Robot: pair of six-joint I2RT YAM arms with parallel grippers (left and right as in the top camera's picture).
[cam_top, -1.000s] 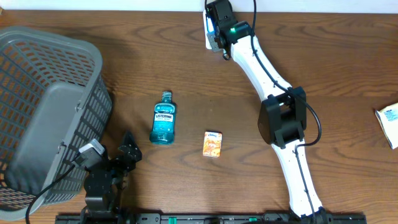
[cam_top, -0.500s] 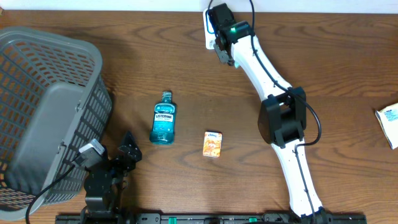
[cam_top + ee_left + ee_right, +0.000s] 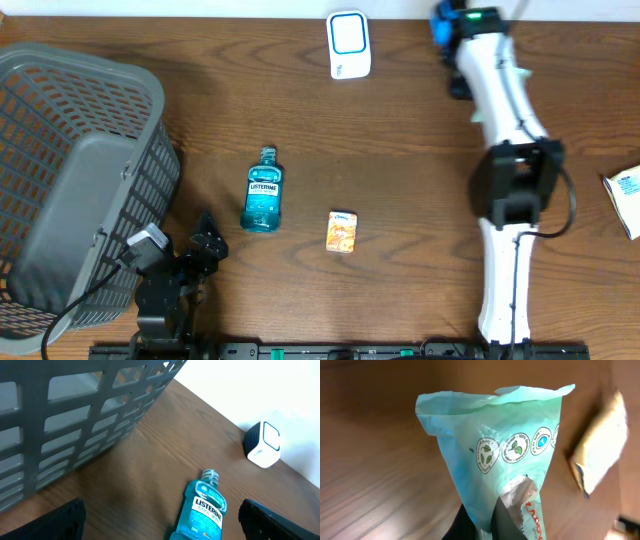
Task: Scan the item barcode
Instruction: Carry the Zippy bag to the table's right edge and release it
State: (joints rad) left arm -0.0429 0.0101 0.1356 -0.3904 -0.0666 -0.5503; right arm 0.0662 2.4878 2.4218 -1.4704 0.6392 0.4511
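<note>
My right gripper [image 3: 492, 522] is shut on a pale teal plastic packet [image 3: 495, 450] with small round logos, and the packet stands up from the black fingers. In the overhead view this gripper [image 3: 447, 28] hangs at the table's far edge, right of the white barcode scanner [image 3: 348, 44]. A small white scanner [image 3: 263, 445] also shows far off in the left wrist view. Near the front left edge my left gripper [image 3: 205, 246] stands open and holds nothing. Its fingers [image 3: 60, 521] are short of a blue Listerine bottle [image 3: 204, 510].
A large grey basket [image 3: 70, 180] fills the left side. The Listerine bottle [image 3: 263, 190] and a small orange box [image 3: 342, 231] lie mid-table. A white and tan packet [image 3: 625, 195] lies at the right edge, and that tan packet [image 3: 600, 445] shows beside the held one.
My right arm has swung from over the scanner to the right along the far edge, carrying the packet. The scanner is now uncovered. The left arm has not moved.
</note>
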